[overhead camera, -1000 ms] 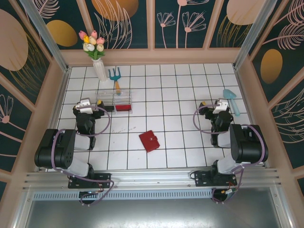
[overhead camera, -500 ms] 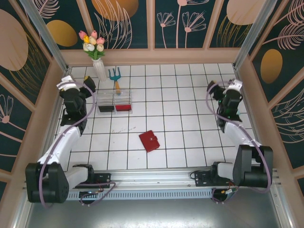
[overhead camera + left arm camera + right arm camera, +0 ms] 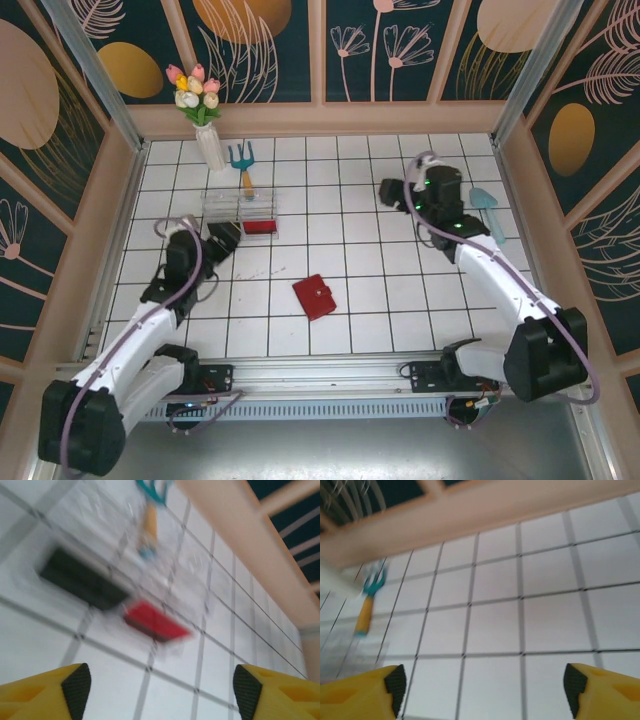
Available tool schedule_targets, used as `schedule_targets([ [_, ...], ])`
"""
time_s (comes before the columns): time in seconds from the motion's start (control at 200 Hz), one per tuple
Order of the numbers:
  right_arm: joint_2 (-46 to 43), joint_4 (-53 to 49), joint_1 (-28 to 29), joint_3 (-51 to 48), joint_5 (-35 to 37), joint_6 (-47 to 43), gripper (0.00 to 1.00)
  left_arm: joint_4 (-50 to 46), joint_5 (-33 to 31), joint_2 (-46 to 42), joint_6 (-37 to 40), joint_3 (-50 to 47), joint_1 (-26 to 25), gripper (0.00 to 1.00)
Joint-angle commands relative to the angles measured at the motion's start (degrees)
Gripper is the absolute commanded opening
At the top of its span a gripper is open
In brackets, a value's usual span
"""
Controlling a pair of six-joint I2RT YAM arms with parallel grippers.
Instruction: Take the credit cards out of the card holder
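The red card holder (image 3: 315, 297) lies folded shut on the white tiles at the middle front; the credit cards are hidden. My left gripper (image 3: 222, 239) hovers at the near left corner of the clear tray, well left of the holder. Its jaws stand open in the left wrist view (image 3: 161, 695), with bare tile between them. My right gripper (image 3: 391, 192) is at the back right, pointing left, far behind the holder. Its yellow fingers (image 3: 394, 686) are spread wide over bare tiles, and the gripper (image 3: 485, 690) is open and holds nothing.
A clear plastic tray (image 3: 240, 205) at the back left holds a flat red rectangle (image 3: 155, 621) and a black one (image 3: 82, 580). Behind it lie a teal hand fork (image 3: 242, 166) and a tulip vase (image 3: 205, 130). A teal scoop (image 3: 487, 210) lies by the right wall.
The left arm has swung down from the back-left wall to the tray's near corner. The right arm has moved left from the right wall toward the back middle.
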Motion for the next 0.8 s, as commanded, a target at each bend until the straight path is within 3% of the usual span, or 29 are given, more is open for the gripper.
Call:
schedule_targets([
  [0.0,1.6,-8.9,7.6,0.4,0.1,-1.8,0.78,3.2,-1.5,-2.0,-12.7,-4.4,-7.3,0.74],
  [0.165,3.8,-9.3,20.1,-3.1,2.1,1.9,0.63,11.4,-6.8,2.8,-21.2,-8.5,-20.8,0.71],
  [0.35,10.0,-7.7,26.5,-5.1,-1.2,5.8,0.23,22.7,-6.0,15.0,-24.9,-9.3,-28.1,0.64],
  [0.44,12.9,-7.0,27.8,-5.8,-2.3,6.7,0.07,23.6,-5.4,19.5,-24.9,-7.5,-30.2,0.64],
  [0.756,17.3,-4.2,31.2,-7.4,-4.0,7.2,0.06,23.5,-1.9,25.8,-25.1,-6.6,-32.3,0.58],
  [0.796,18.2,-3.8,31.2,-7.3,-3.6,7.2,0.05,23.7,-1.0,26.9,-24.7,-6.0,-32.4,0.53],
])
